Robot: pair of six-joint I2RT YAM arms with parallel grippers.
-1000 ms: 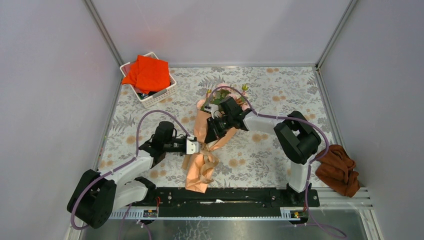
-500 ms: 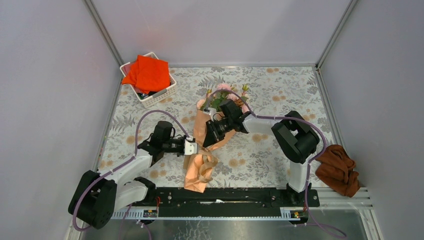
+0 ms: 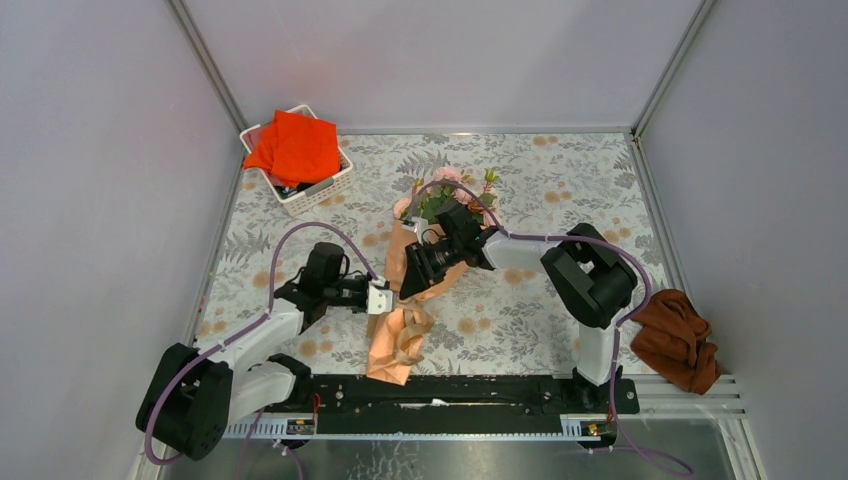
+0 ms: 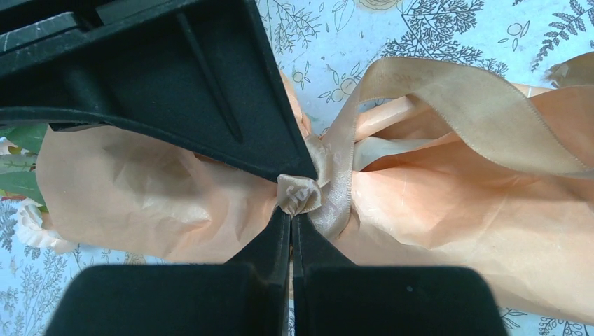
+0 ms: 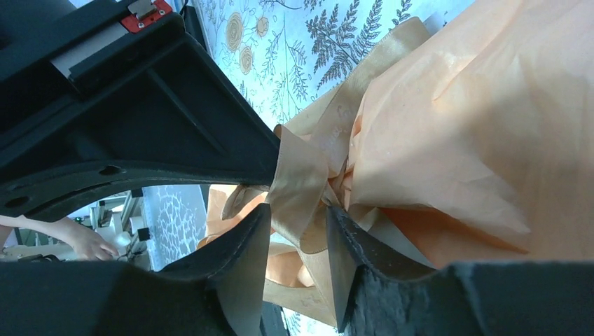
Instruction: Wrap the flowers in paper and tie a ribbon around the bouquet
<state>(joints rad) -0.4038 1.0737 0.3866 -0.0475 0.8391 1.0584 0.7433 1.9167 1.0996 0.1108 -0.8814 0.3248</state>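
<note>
The bouquet [image 3: 425,262] lies on the floral table [image 3: 560,170]. At its waist the left gripper [image 4: 295,210] pinches a ribbon [image 4: 448,91] fold. The right gripper [image 5: 298,218] stands part-open, ribbon in its gap. The 2 arms crowd it. A basket [image 3: 322,190] with orange-red cloth [image 3: 295,145] sits far-left of it, and a rust-brown cloth [image 3: 678,342] lies right, at the table's edge.

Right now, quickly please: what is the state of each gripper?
Left gripper: closed, pinching the ribbon.
Right gripper: open, the ribbon passes between its jaws.

An orange-red cloth [image 3: 296,146] is lying in a white basket [image 3: 318,192] at the table's [image 3: 560,170] far-left corner; a rust-brown cloth [image 3: 678,340] is sitting crumpled near-right.
</note>
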